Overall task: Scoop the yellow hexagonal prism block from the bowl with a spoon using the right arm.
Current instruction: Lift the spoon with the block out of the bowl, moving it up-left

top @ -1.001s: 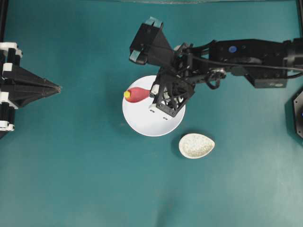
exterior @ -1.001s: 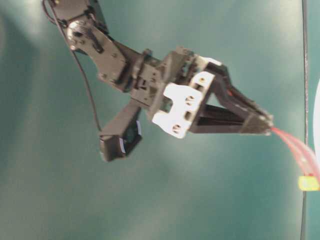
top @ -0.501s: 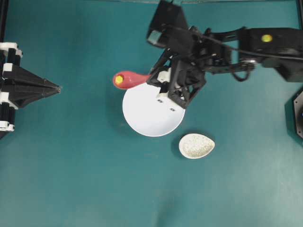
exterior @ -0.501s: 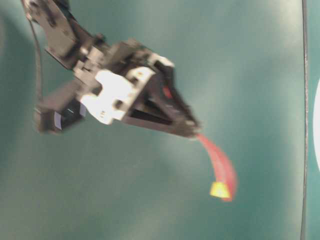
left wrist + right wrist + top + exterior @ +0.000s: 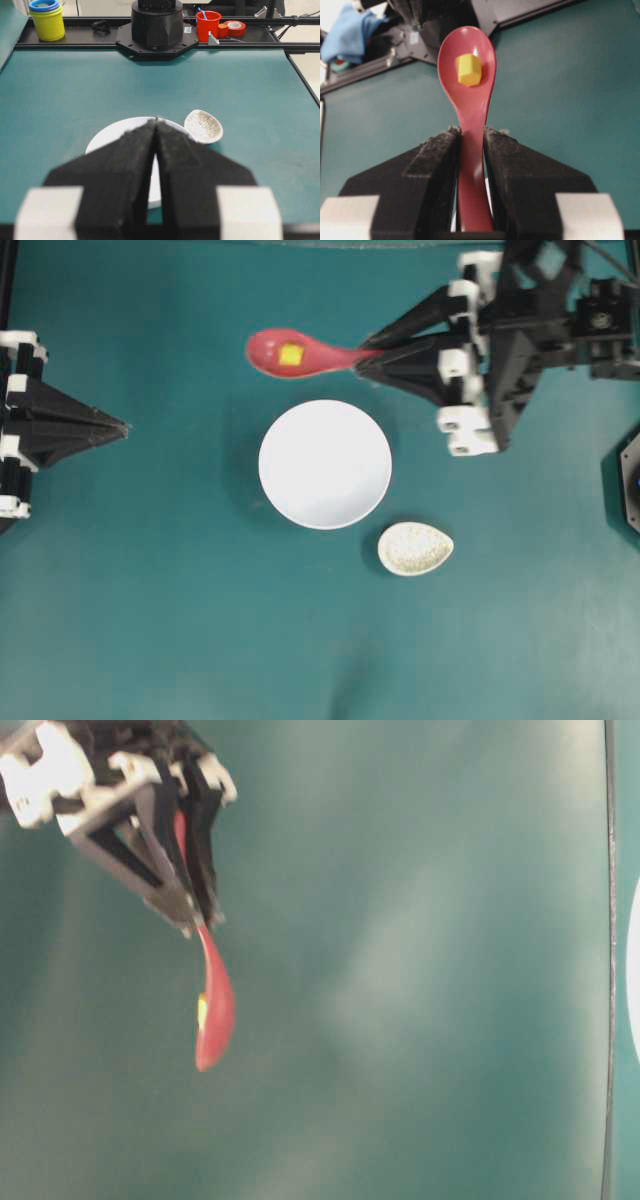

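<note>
Overhead view: the right gripper [image 5: 372,353] pinches the handle of the spoon [image 5: 300,353], which lies level and points toward 9 o'clock. The yellow hexagonal prism block [image 5: 290,354] sits in the scoop, clear of the bowl [image 5: 325,464], which lies at 6 o'clock from the spoon with nothing visible in it. A speckled rest [image 5: 415,548] sits just off the bowl's rim at about 4 o'clock. The left gripper [image 5: 118,425] waits at the 9 o'clock edge, well apart from everything, its tips pressed together on nothing.

Table-level view: this view is rotated and blurred. The spoon [image 5: 213,1005] juts from the black fingers at the upper left, and only a sliver of yellow [image 5: 202,1011] shows at the scoop's edge.

Left wrist view: the fingers [image 5: 125,165] meet at their tips, with the bowl [image 5: 107,137] straight ahead and the rest [image 5: 204,126] at its 2 o'clock.

Right wrist view: both pads [image 5: 437,165] clamp the handle of the spoon [image 5: 468,100], and the block [image 5: 469,69] rests loose in the middle of the shallow scoop.

The main risk appears to be the block: it is tiny and unsecured, so a roll of the wrist or a jerky stop could tip it over the low rim. The smooth handle could also twist between the pads. The right arm reaches in from 3 o'clock, its wrist held roughly level
</note>
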You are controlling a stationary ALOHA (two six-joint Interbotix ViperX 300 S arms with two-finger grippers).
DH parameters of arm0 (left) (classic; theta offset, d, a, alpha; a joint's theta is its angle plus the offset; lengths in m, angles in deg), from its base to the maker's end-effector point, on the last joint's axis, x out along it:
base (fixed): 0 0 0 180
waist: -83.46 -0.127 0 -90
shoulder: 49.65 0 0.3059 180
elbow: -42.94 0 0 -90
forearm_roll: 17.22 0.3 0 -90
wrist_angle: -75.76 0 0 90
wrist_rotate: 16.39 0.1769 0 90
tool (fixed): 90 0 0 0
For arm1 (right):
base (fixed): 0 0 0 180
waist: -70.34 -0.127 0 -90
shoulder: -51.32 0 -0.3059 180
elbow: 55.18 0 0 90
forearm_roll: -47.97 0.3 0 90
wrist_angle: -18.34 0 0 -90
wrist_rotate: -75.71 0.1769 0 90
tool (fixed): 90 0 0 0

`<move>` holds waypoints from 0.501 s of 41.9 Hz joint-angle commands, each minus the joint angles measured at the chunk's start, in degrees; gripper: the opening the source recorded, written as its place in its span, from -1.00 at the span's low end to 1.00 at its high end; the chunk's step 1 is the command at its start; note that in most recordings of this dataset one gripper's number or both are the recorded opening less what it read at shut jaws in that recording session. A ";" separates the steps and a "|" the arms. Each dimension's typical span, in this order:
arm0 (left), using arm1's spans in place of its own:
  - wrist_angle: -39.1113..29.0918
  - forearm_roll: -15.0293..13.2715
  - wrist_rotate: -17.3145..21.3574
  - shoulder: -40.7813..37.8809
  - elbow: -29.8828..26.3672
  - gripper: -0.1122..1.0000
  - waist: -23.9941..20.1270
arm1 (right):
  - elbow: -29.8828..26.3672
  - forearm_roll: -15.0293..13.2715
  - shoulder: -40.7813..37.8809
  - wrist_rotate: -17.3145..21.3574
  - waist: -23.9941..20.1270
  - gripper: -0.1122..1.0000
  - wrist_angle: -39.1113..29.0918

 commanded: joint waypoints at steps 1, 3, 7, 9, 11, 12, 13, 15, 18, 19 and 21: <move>0.35 0.09 0.00 -0.35 -0.88 -0.80 0.09 | -0.18 0.00 1.67 0.18 -0.09 -0.39 0.70; 0.35 0.18 0.00 -0.35 -0.88 -0.80 0.09 | -0.18 0.09 1.76 0.18 -0.09 -0.39 0.70; 0.26 0.09 0.00 -0.35 -0.88 -0.80 0.09 | -0.18 0.00 1.58 0.09 0.00 -0.39 0.70; 0.26 0.09 0.00 -0.35 -0.88 -0.80 0.09 | -0.18 0.00 1.58 0.09 -0.09 -0.39 0.70; 0.26 0.18 0.00 -0.35 -0.88 -0.80 0.09 | -0.18 0.00 1.58 0.09 -0.09 -0.39 0.62; 0.26 0.09 0.00 -0.26 -0.88 -0.80 0.09 | -0.18 0.00 1.58 0.09 -0.09 -0.39 0.53; 0.26 0.18 0.00 -0.35 -0.88 -0.80 0.09 | -0.18 0.00 1.58 0.09 -0.09 -0.39 0.35; 0.26 0.18 0.00 -0.35 -0.88 -0.80 0.00 | -0.18 0.00 1.58 0.09 -0.09 -0.39 -0.09; 0.26 0.18 0.00 -0.26 -0.88 -0.80 0.09 | -0.18 0.09 1.58 0.18 -0.09 -0.39 -0.88; 0.26 0.09 0.00 -0.26 -0.88 -0.80 0.00 | -0.18 0.09 1.58 0.18 -0.09 -0.39 -1.14; 0.26 0.09 -0.18 -0.35 -0.88 -0.80 0.00 | -0.18 0.09 1.58 0.18 -0.09 -0.39 -1.67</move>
